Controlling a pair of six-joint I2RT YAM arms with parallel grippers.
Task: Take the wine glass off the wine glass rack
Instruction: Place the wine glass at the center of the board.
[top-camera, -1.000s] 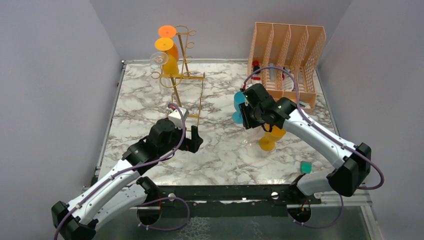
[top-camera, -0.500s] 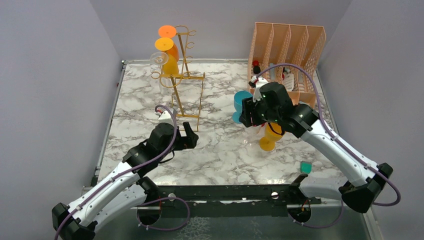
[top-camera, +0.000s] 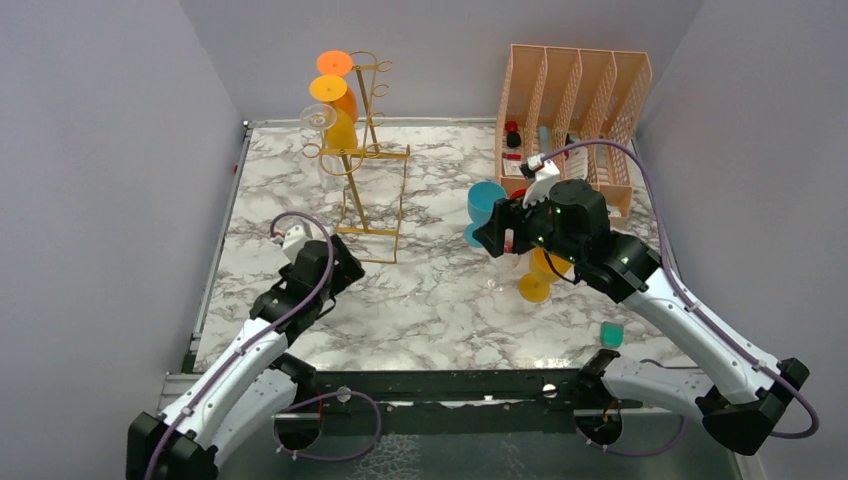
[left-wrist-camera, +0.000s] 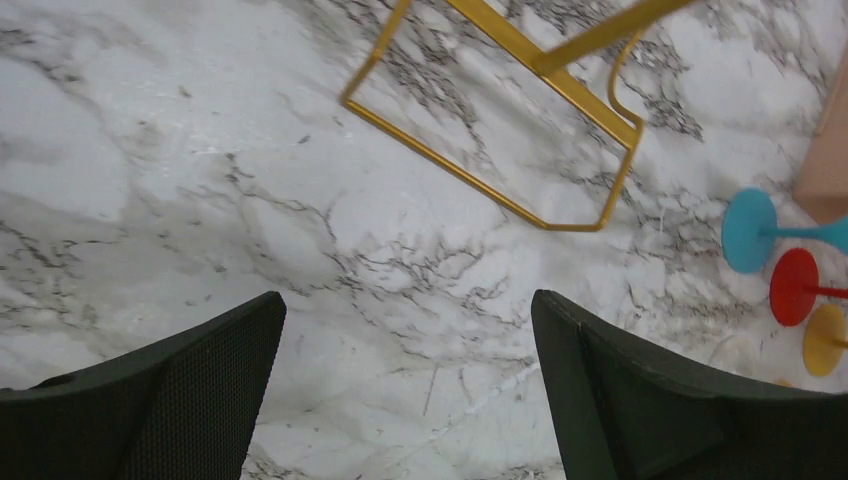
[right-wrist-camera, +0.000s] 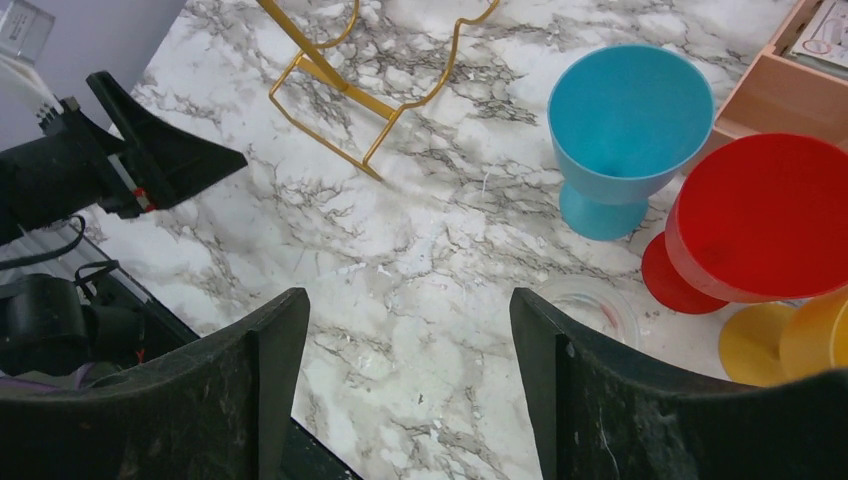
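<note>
Fingers of the left gripper stand wide apart with nothing between them, only white grey-veined marble table below. In the top view this gripper hangs over the left half of the table, near the left edge and just short of the rack's base.

Beyond it stands the tall, thin, gold-coloured wire wine glass rack, toward the far left corner. Its upright carries curled hook ends, and its rectangular wire base rests flat on the marble. Three wine glasses hang from the hooks on its left side, feet up and bowls down. Two orange-footed wine glasses hang one above the other with orange-yellow bowls. A clear wine glass hangs lowest and furthest left.

Right of centre, the right gripper is also spread wide and holds nothing. It hovers close to a cluster of standing plastic goblets. These are a blue goblet, a red goblet and a yellow goblet, partly under the arm. A clear round rim lies on the marble beside them.

A peach plastic lattice file organiser stands at the far right corner. A small teal block sits near the near right corner.
</note>
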